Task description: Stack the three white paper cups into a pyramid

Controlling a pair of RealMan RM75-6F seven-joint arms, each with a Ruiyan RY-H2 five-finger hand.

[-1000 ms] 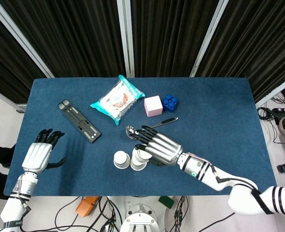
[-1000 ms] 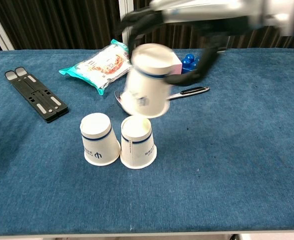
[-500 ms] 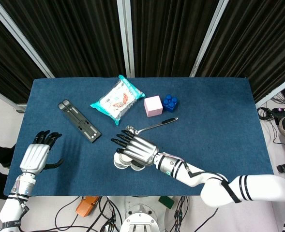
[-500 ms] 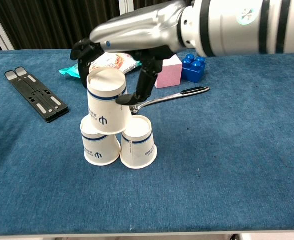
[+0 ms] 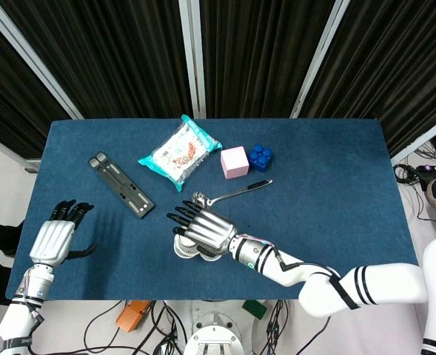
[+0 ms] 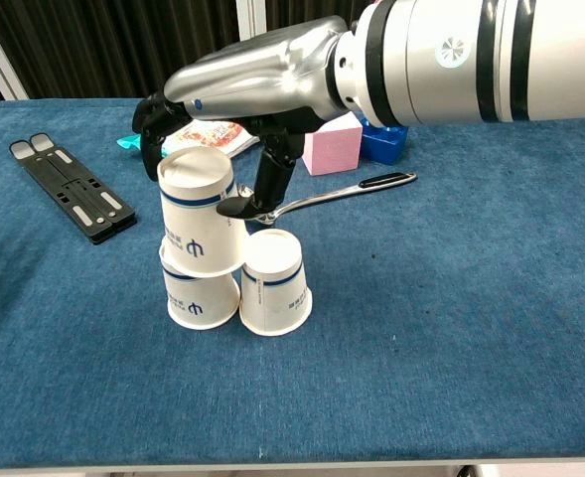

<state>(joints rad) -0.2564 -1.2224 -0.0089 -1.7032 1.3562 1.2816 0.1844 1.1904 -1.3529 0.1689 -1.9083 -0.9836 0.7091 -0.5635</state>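
Two white paper cups stand upside down and side by side near the table's front edge, the left cup [image 6: 195,296] and the right cup [image 6: 274,285]. A third cup [image 6: 200,215], also upside down and slightly tilted, sits over the left cup, held by my right hand [image 6: 257,94] from above and behind. In the head view the right hand [image 5: 203,226] covers the cups [image 5: 185,248], and only their rims peek out. My left hand [image 5: 55,238] hovers at the table's left front corner with its fingers apart and nothing in it.
A black folding stand [image 5: 121,184] lies at the left. A snack bag [image 5: 179,151], a pink cube [image 5: 234,161] and a blue brick [image 5: 260,156] lie farther back. A spoon [image 6: 347,190] lies just behind the cups.
My right hand has carried the third cup leftward and down, from above the right cup to over the left cup. The left hand has barely moved.
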